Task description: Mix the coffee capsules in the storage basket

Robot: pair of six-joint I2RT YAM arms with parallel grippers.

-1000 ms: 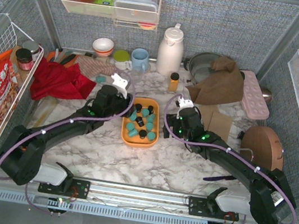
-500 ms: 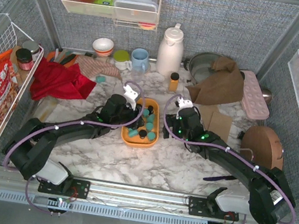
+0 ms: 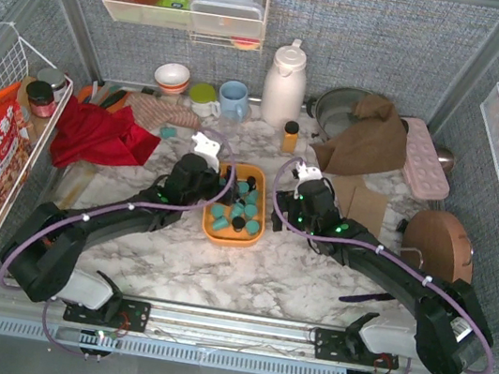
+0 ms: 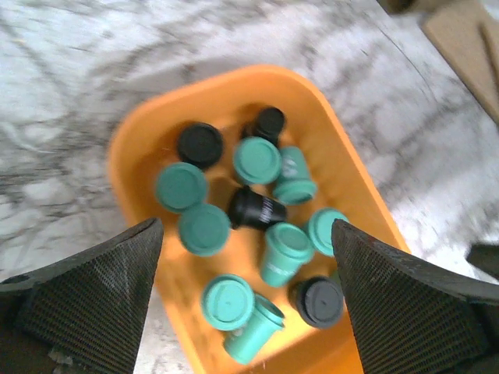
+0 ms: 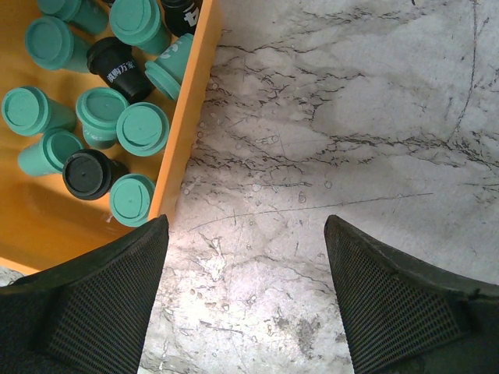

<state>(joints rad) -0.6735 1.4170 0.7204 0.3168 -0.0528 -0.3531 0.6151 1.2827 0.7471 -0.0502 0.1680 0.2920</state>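
Now the left gripper (image 4: pixel 245 226) hangs spread wide over the storage basket (image 4: pixel 144 128), while the right gripper (image 5: pixel 245 222) waits alongside
On the left, the jaws stand well apart with nothing between them, pointing down at the coffee capsules (image 4: pixel 257 160), probably so they can drop in and stir or pick; the capsules, mostly teal with a few black, lie jumbled in the orange basket in the middle of the marble table (image 5: pixel 327 117), some upright, some tipped over. On the right, the other gripper's jaws are likewise parted and empty, over marble just beside the basket's right rim, seemingly out of the way of the stirring yet near enough to steady it
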